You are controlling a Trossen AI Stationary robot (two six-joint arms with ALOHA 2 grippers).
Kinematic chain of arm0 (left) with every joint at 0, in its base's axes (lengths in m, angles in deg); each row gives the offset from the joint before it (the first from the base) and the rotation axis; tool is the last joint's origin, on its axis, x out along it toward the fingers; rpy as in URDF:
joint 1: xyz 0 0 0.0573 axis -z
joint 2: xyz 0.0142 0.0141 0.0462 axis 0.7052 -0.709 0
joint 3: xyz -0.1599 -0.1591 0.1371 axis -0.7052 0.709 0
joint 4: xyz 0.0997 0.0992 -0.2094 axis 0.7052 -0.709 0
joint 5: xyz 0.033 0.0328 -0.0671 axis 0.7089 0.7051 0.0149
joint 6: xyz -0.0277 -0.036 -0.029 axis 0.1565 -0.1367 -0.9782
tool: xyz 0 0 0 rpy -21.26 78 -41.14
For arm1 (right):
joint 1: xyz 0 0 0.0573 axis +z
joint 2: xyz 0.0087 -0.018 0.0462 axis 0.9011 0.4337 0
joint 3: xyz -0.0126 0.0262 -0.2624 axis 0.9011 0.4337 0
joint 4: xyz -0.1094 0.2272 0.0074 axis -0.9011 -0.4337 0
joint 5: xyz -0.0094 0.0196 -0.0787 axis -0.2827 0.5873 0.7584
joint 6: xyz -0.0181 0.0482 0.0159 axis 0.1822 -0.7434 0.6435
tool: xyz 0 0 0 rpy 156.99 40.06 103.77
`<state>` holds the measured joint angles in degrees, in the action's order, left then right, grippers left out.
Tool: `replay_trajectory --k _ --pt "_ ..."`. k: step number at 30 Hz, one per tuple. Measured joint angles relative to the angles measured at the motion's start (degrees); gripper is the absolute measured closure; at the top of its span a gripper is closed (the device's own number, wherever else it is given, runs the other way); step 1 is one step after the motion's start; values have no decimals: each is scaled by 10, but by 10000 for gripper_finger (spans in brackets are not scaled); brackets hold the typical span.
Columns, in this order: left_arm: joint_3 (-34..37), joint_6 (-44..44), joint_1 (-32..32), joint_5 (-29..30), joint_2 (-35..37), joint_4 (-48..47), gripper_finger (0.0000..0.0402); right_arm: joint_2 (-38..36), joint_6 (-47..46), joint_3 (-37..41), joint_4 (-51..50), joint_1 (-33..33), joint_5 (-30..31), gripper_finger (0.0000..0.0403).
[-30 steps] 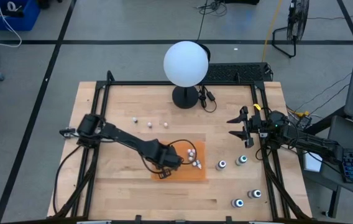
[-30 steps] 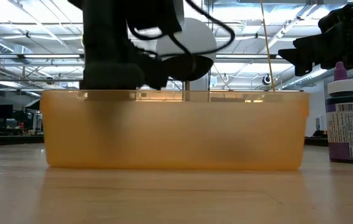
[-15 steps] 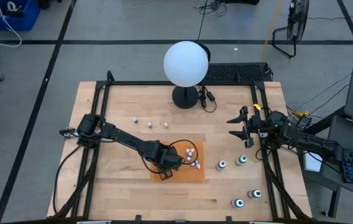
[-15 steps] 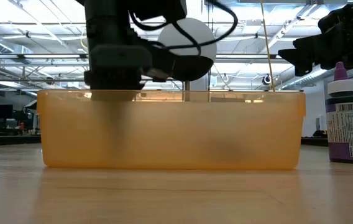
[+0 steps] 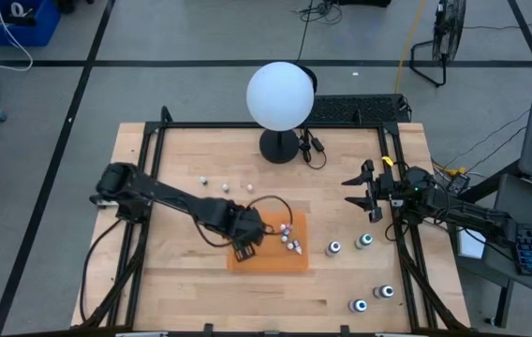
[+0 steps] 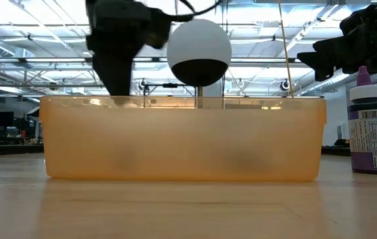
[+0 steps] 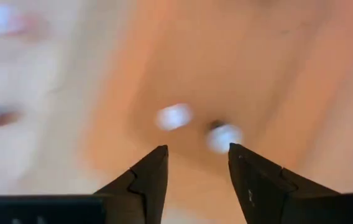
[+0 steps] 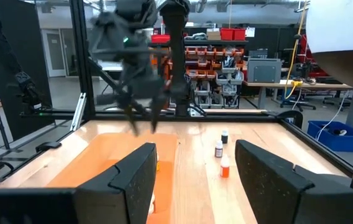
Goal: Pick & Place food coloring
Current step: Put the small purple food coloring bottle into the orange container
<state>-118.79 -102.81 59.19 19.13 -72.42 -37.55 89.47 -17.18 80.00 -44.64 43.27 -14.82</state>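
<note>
The orange tray (image 5: 268,257) lies mid-table with a few tiny whitish bottles (image 5: 290,241) in its right part; two others in its left part show blurred in the left wrist view (image 7: 175,116). My left gripper (image 5: 245,245) hangs open and empty over the tray's left part (image 7: 197,149). Three more whitish bottles (image 5: 226,185) stand on the table beyond the tray. Four dark bottles stand at the right, two near the tray (image 5: 334,248) and two near the front edge (image 5: 371,299). My right gripper (image 5: 364,194) waits open at the far right (image 8: 195,180).
A white globe lamp (image 5: 280,95) stands on its dark foot (image 5: 280,148) at the table's far middle, with a cable beside it. A dark frame rail (image 5: 395,187) edges the table. Bare wood lies left of and in front of the tray.
My left gripper has risen out of the tray and moved a little toward the table's far edge. Its arm has swung more upright over the tray's left part.
</note>
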Motion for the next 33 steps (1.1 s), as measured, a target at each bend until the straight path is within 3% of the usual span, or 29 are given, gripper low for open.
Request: replay_trajectory --k 6,9,13,18,22,29,33 --pt "0 -23 -20 137 83 -144 257 0 0 0 3 0 0 193" --pt "3 -46 -52 151 123 -186 264 0 0 0 3 0 0 193" --pt "28 -56 -123 129 175 -198 260 0 0 0 3 0 0 193" --pt "92 -58 -216 117 213 -188 216 0 0 0 3 0 0 196" --pt "171 -10 -267 85 223 -109 176 0 0 0 3 0 0 196" --pt "281 92 -330 -43 223 53 145 0 0 0 3 0 0 197" --pt "306 93 -352 -42 223 61 144 0 0 0 3 0 0 195"
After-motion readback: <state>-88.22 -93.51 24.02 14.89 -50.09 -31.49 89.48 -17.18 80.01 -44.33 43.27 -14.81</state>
